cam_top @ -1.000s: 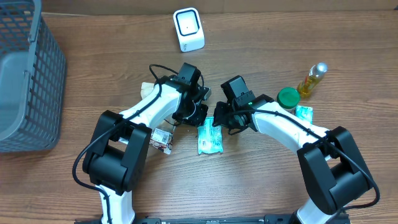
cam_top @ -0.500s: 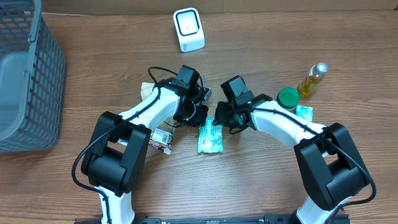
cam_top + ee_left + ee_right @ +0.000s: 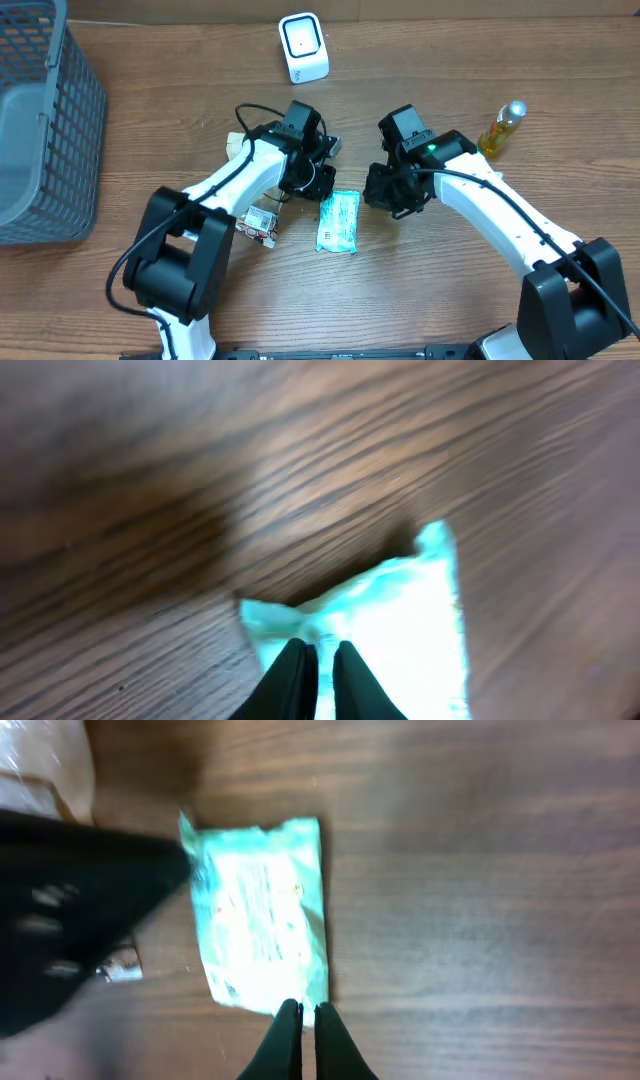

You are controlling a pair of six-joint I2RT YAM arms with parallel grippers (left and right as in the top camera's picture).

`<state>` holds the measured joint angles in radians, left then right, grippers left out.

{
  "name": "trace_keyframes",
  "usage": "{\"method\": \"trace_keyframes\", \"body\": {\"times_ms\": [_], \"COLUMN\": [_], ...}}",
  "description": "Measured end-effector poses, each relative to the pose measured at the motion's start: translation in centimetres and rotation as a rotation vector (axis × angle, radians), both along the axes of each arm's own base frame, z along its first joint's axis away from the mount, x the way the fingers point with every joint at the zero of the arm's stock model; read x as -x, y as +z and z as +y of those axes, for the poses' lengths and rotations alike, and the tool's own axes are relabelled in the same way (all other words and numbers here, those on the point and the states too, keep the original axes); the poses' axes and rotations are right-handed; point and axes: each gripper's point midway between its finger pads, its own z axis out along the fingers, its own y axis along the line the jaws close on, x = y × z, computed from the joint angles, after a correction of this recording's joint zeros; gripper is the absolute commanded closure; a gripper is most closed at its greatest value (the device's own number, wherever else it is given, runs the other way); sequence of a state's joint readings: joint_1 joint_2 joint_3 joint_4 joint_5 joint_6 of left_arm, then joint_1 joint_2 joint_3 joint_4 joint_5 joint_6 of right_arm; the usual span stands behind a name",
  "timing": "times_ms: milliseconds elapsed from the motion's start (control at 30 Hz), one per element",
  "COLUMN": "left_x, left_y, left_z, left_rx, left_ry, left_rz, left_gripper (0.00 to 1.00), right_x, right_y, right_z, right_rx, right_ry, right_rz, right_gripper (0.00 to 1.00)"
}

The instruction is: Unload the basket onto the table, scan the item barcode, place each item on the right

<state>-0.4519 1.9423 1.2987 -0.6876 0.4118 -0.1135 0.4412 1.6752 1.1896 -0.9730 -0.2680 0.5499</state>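
Right tool has drawn back shut; left tool pinches the packet.

Packet flat on surface, one end at the tips of the left claw, the rest running away from them. Right claw just right of the packet. Scanner beyond both claws. Basket well left of left claw. Bottle right of right claw. Small pack left of packet.
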Motion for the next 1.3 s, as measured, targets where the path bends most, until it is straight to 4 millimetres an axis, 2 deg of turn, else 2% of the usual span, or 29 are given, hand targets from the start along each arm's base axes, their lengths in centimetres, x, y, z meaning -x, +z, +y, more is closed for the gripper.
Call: {"method": "trace_keyframes", "body": {"times_ms": [133,267,467,767,1000,1300], "left_x": [-0.5,-0.2,-0.2,1.0,0.7,1.5], "left_y": [1.5,1.9,2.5,0.0,-0.8,-1.9], "left_z": [-0.8,-1.4,-2.6,-3.9,-2.8,-0.5], "left_rx": [0.045,0.087,0.146,0.136,0.058,-0.071], "left_ry": [-0.008,-0.035,-0.06,-0.097,-0.071,0.009], "left_rz": [-0.027,-0.019,-0.026,0.027,0.016,0.074], "left_gripper": [0.91,0.85,0.88,0.89,0.93,0.96], "right_x": [1.5,3.0,3.6,5.9,6.0,6.1], "right_y": [-1.0,-1.9,-2.8,-4.6,-4.7,-5.0], "right_z": [0.2,0.3,1.2,1.9,3.8,5.4], "right_rx": [-0.005,0.0,-0.062,-0.121,-0.148,-0.11], "right_ry": [0.017,0.036,0.047,0.017,0.021,-0.013], "right_rz": [0.044,0.086,0.096,0.176,0.15,0.114], "right_gripper": [0.96,0.96,0.96,0.96,0.96,0.96]}}
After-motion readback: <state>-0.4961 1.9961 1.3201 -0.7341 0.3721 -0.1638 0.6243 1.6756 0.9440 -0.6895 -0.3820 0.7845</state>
